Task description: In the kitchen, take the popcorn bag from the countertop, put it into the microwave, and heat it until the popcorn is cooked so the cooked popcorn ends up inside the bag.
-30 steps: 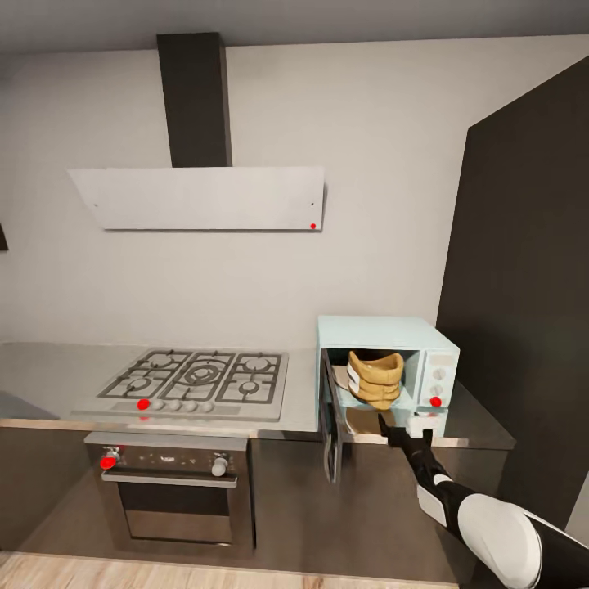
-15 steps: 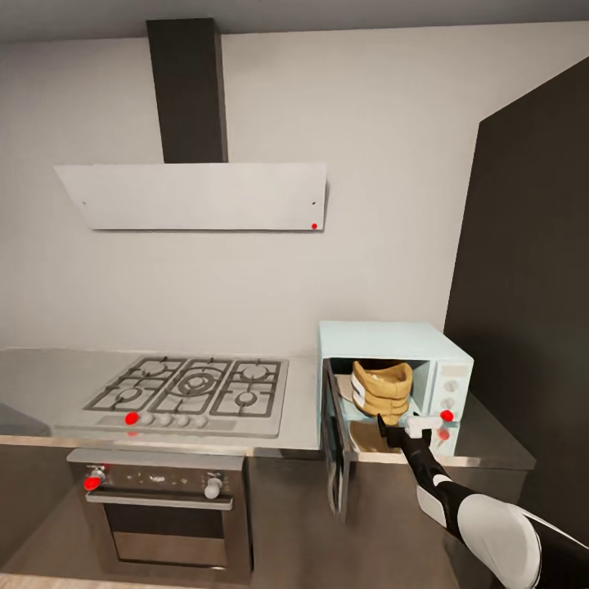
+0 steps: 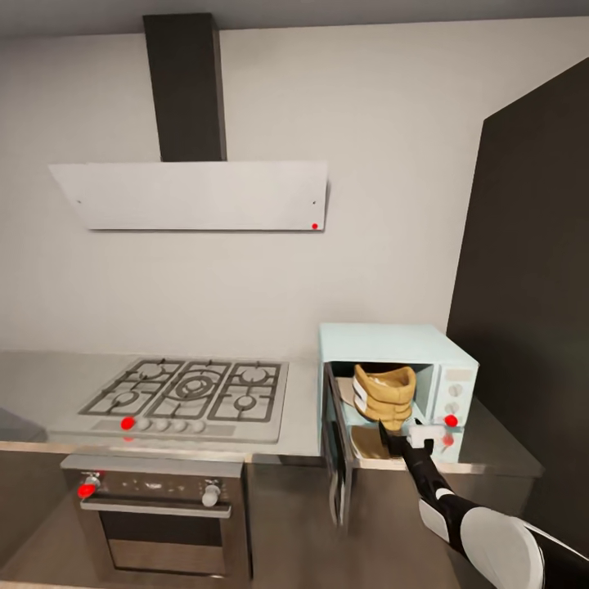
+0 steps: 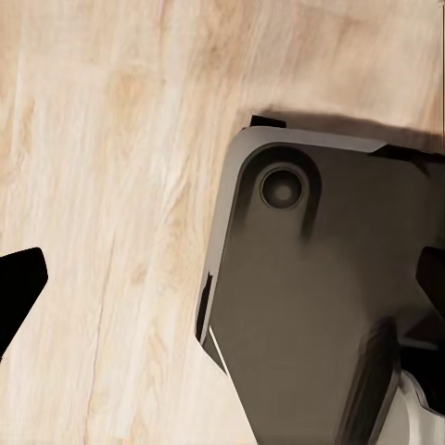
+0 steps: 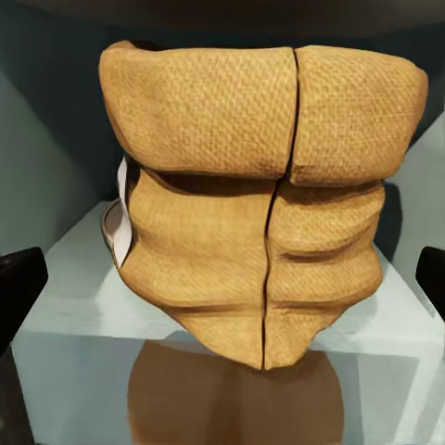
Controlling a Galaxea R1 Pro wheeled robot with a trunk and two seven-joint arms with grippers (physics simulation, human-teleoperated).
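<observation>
Mint microwave (image 3: pixel 393 339) cavity: popcorn bag (image 5: pixel 255 213) upright (label visible wrist-side).

Wall (image 3: pixel 393 164): pale grey, plain
Hood (image 3: pixel 192 195): white, slanted (dark chimney above)
Hob (image 3: pixel 192 391): black grates
Oven (image 3: pixel 159 515): steel
Floor (image 4: pixel 102 185): light wood

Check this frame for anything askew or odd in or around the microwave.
The popcorn bag looks odd: it sits inside the microwave tilted, its base coming down to a point rather than lying flat on the floor of the cavity. The microwave door hangs open. The right hand is just outside, its fingers apart, not gripping the bag.
</observation>
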